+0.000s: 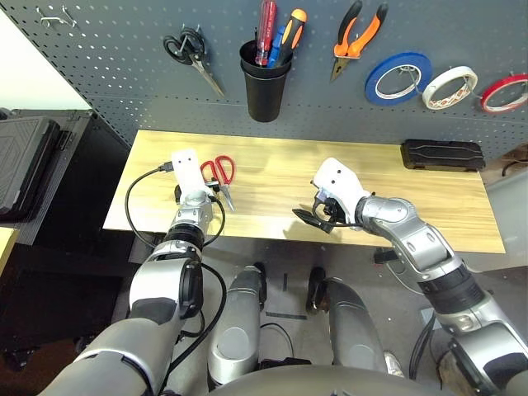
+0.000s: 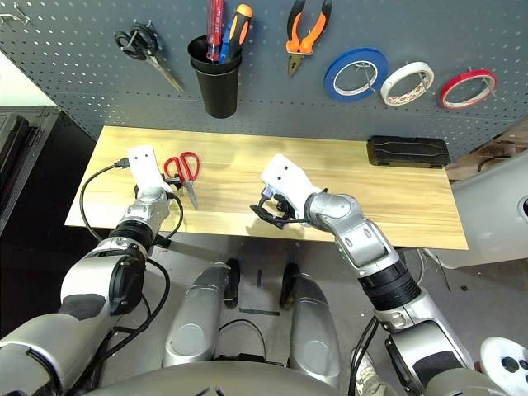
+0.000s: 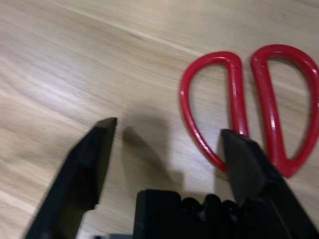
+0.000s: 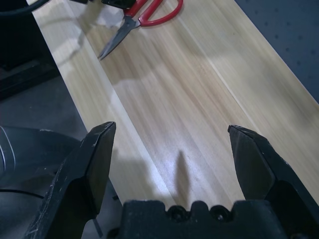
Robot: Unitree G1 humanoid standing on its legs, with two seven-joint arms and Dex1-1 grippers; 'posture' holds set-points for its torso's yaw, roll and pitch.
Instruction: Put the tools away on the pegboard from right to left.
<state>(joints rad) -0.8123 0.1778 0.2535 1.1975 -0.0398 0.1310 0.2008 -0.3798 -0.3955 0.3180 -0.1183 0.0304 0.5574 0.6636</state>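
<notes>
The red-handled scissors (image 1: 219,172) lie flat on the wooden table (image 1: 272,177) at its left, handles toward the pegboard (image 1: 124,74). My left gripper (image 3: 169,134) is down over them, open, one fingertip (image 3: 244,154) above a red handle loop (image 3: 212,104) and the other above bare wood. My right gripper (image 1: 318,216) hangs open and empty over the table's front edge. On the pegboard hang the orange-and-black pliers (image 1: 359,37) and the cream-white tape roll (image 1: 450,87). The red-handled screwdriver (image 1: 265,31) stands in a black cup (image 1: 266,82).
Black-handled scissors (image 1: 190,49) hang left of the cup. A blue tape roll (image 1: 398,77) and a red tape roll (image 1: 503,92) flank the cream one. A black case (image 1: 441,153) lies at the table's back right. A dark case (image 1: 25,161) sits off the left side.
</notes>
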